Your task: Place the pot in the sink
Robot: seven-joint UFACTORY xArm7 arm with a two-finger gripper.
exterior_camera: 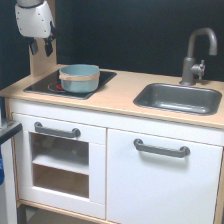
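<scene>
A white toy kitchen cabinet front fills the lower part of the exterior view, nearest the camera. It has a grey bar handle on a glazed oven door (56,131) at the view's left and a second grey handle on a plain cupboard door (161,148) at the view's right.

Above the doors, a light wood worktop (117,95) carries everything. The pot (79,77), a small round blue-teal toy with a tan wooden band near its rim, is seen upright and lidless on the black stovetop (45,82). It covers most of a red ring there. It has not yet been picked up.

The sink (179,98), a dark grey rectangular basin with rounded corners, is set into the worktop well apart from the pot, toward the view's right. It looks wider than the pot, so there should be room to lower the pot in. A grey curved tap (197,55) stands just behind the basin and may need to be avoided during the carry.

The pincer (42,46) hangs from a white arm housing at the view's upper left. It is above and behind the stovetop, and nothing is held in it. Its two dark fingers (49,46) are seen with a gap between them, pointing down. It appears still off to the left of the pot's rim.
</scene>
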